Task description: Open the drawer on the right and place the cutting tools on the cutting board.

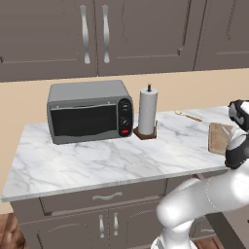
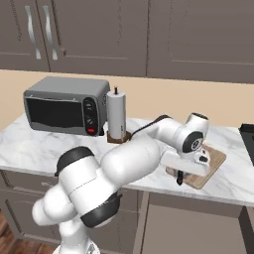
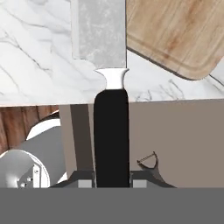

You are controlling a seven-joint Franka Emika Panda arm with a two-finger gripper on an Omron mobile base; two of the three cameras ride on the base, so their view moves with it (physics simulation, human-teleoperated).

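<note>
The black-handled knife (image 3: 111, 109) is pointing its silvery blade over the bench beside the light-brown cutting board (image 3: 175, 33), while the dark forked tool (image 3: 150, 162) is lying in the open drawer (image 3: 183, 144) below.

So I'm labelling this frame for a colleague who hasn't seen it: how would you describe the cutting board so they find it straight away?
Start at the grey toaster oven on the marble counter, then pass the paper towel roll toward the counter's right end. The cutting board lies flat there near the front edge, by the hand. It is the one light-brown wooden slab with rounded corners, far broader than the thin wooden stick by the wall.
</note>
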